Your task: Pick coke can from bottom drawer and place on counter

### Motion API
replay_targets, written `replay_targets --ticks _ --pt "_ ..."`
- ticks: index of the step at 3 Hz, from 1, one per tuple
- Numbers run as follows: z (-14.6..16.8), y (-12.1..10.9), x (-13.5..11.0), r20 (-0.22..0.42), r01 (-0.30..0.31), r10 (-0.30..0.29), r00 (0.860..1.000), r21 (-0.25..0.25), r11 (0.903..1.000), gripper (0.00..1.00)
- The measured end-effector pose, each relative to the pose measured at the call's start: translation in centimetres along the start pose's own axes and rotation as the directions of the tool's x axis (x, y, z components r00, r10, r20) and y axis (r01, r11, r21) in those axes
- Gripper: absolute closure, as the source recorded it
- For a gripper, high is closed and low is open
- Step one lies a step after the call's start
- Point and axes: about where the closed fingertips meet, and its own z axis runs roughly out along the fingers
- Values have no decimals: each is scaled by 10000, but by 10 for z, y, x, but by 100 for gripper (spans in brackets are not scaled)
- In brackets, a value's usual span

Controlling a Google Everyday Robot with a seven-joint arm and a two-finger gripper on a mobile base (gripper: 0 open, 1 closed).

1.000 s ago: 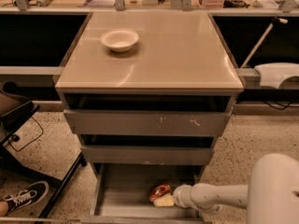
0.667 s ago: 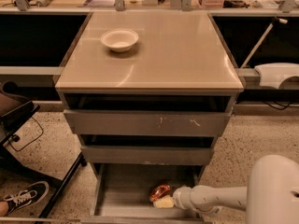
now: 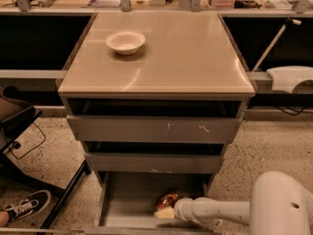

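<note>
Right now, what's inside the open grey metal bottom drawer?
A small shiny red coke can on the bottom drawer floor, right of centre, with the gripper just in front of it. The arm covers the floor's front right corner.

High frontal view; gripper (image 3: 164,211) inside bottom drawer (image 3: 129,203).

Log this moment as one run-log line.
phase: pick | gripper: inside bottom drawer, beside coke can | counter: white bowl, no can yet

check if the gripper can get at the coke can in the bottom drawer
Probably yes: the bottom drawer stands open, the gripper is inside it right beside the coke can, and nothing lies between them.
</note>
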Motion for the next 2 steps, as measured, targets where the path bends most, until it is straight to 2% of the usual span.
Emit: replay_targets --ticks 1,2 --pt "33 -2 4 532 -608 614 9967 -127 9981 0" --pt "38 -4 6 569 -717 722 9958 -104 9974 0"
